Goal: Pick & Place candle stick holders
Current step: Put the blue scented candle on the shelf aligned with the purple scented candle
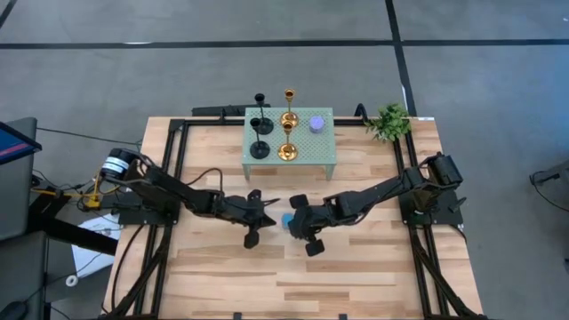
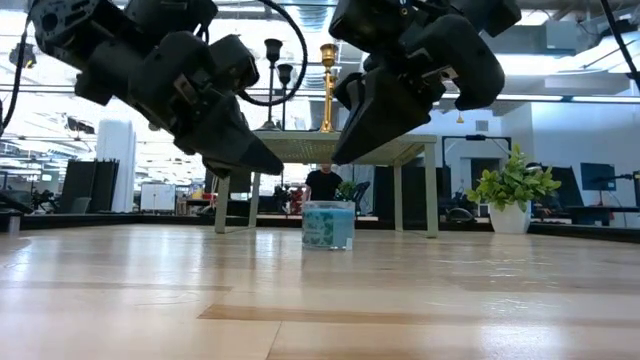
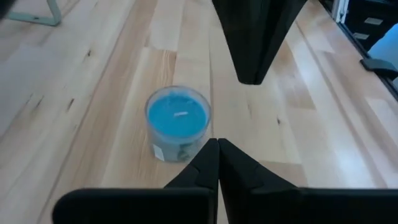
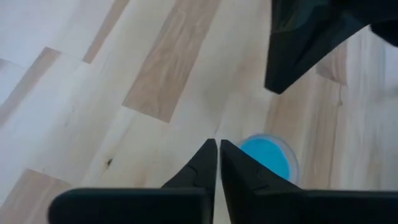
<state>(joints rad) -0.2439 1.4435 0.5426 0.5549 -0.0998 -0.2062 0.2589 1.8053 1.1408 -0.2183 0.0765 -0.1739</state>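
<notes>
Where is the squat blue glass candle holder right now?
The squat blue glass candle holder stands on the bare wooden table near its middle in the high view, between the left gripper and right gripper, in front of the pale green perforated stand.

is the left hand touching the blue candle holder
Apart. The low view shows the left hand above the blue candle holder, with clear space between its shut tip and the holder's rim.

Wooden table (image 1: 222, 276): blue candle holder (image 1: 287, 220), stand (image 1: 324, 160), plant (image 1: 388, 121)

Cylinder candle (image 1: 287, 220) on table (image 1: 356, 276) between both grippers, stand (image 1: 289, 160) behind
</notes>
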